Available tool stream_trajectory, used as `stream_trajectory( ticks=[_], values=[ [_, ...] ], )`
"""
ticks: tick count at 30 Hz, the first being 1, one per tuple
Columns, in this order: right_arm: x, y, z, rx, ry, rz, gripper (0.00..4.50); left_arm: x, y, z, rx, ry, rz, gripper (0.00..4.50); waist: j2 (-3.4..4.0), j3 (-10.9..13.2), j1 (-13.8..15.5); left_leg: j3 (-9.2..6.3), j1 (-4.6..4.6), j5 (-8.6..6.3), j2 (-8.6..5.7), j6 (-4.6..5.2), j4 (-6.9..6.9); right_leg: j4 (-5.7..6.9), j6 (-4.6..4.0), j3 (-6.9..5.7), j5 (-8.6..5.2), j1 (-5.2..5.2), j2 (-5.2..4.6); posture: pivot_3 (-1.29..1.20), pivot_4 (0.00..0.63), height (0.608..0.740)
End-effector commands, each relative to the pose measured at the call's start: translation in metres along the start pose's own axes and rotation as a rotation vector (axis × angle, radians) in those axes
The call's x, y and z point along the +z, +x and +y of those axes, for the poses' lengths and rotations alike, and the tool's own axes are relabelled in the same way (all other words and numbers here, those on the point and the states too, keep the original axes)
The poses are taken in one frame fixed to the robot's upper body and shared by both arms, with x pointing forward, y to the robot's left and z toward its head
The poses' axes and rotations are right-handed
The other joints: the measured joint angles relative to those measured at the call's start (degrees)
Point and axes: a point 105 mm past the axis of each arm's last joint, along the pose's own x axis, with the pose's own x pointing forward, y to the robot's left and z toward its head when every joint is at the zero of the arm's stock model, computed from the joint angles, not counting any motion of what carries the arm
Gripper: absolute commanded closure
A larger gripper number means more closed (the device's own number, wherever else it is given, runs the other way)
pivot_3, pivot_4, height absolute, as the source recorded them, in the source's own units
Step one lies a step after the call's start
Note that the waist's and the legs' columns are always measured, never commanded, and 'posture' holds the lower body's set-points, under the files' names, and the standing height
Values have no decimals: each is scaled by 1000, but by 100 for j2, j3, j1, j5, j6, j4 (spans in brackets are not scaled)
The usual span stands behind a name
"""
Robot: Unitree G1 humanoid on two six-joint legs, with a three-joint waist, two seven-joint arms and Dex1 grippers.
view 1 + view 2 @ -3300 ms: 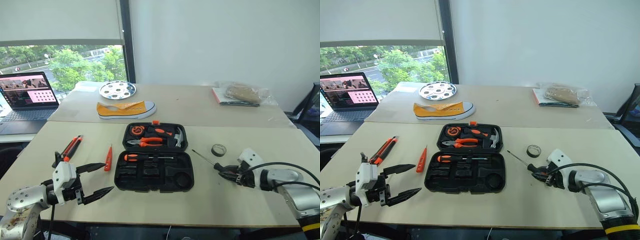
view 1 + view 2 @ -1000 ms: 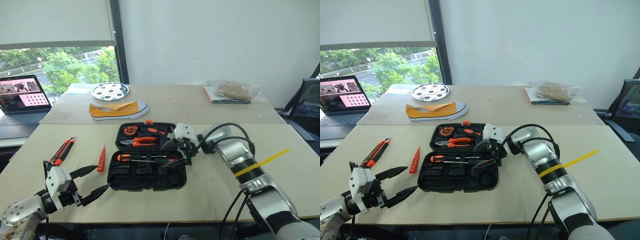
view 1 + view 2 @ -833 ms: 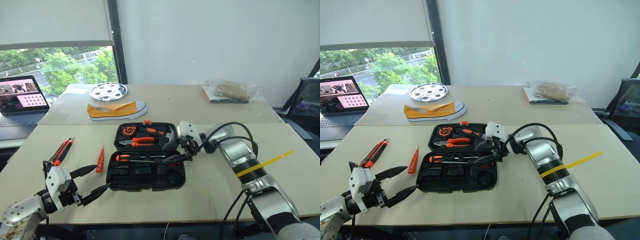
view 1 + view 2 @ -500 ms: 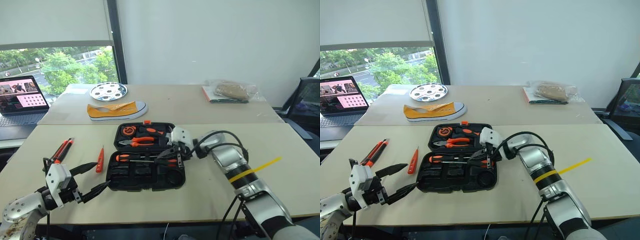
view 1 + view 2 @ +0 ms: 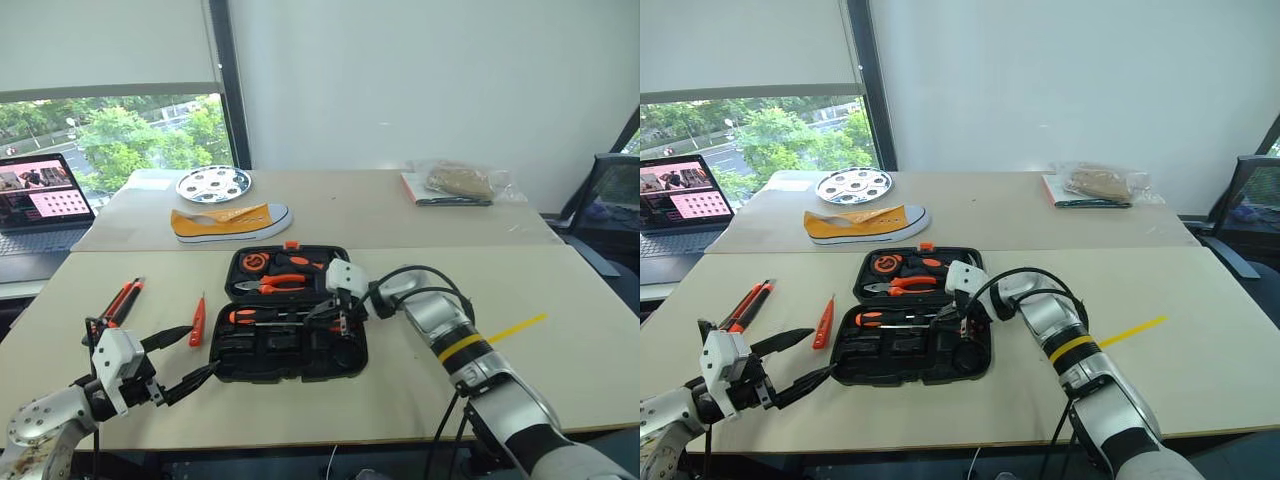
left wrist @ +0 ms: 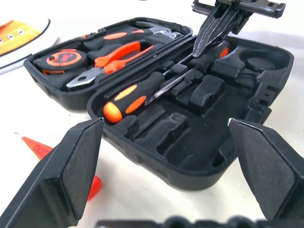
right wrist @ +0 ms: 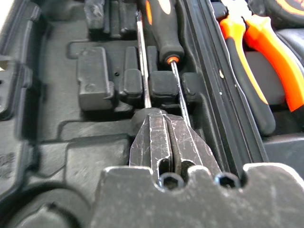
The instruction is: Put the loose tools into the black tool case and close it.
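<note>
STEP: right gripper (image 7: 159, 137), fingers pressed together on nothing, is seating a screwdriver (image 6: 209, 54) in the black tool case (image 5: 290, 360) mid-table | NEXT: calling for the tester screwdriver (image 5: 197, 322) and utility knife (image 5: 117, 303) lying near the left edge | left gripper (image 5: 185, 358) is hovering spread | ROOM: pale table (image 5: 560, 380), window.

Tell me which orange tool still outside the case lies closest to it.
The small orange tester screwdriver, lying just left of the black tool case. The orange-black utility knife lies farther left, near the table edge.
</note>
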Motion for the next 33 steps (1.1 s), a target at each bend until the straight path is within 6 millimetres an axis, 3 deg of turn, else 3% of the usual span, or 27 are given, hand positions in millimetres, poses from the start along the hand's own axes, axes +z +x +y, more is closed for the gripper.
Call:
stream_trajectory(
  ticks=[1, 6, 9, 15, 20, 23, 27, 33],
  values=[
    [-4, 10, 9, 44, -9, 41, 4485, 8, -4, 3, 25, 45, -15, 0, 0, 0, 1, -1, 0, 0, 0, 0, 0, 0, 0, 0, 0, 0, -1, 0, 150, 740],
    [29, -5, 4, -14, -43, -194, 4485, 5, -17, 6, 96, 39, -14, 0, 0, 0, -10, 0, 0, -2, 7, -3, -2, -2, -5, 2, -3, -1, -4, 0, 150, 740],
    [39, -31, 9, -25, -43, -321, 3795, 2, -33, 10, 184, 29, -17, 0, 1, 2, 17, -3, -11, -6, 15, -11, -5, -7, -12, -5, -8, -10, -3, 0, 150, 740],
    [38, -89, 30, -138, -88, -565, 1713, -11, -83, 22, 453, -41, -15, 0, -1, 2, 94, -5, -15, -20, 12, 2, -7, -30, -4, -14, -13, -4, -5, 0, 150, 740],
    [11, -125, 47, -315, -47, -635, 48, -25, -136, 35, 785, -128, -31, 0, -5, 3, 166, -8, -9, -27, 8, 10, -7, -29, -1, -12, -15, 2, -4, 0, 150, 740],
    [-7, -139, 58, -359, 38, -657, 17, -33, -153, 38, 905, -193, -41, 0, -9, 5, 181, -9, -7, -31, 6, 17, -7, -30, 1, -9, -16, 6, -2, 0, 150, 740],
    [-15, -146, 65, -397, 39, -642, 17, -41, -164, 41, 992, -284, -18, 0, -15, 7, 191, -12, -6, -58, -1, 66, -4, -26, 3, -8, -16, 10, -1, 0, 150, 740],
    [-8, -150, 63, -432, -14, -644, 17, -11, -114, 58, 808, -356, -48, 0, -40, 8, 219, -20, 1, -52, -2, 60, 0, -13, 33, -6, -32, 14, 2, 0, 150, 740]
  ],
)
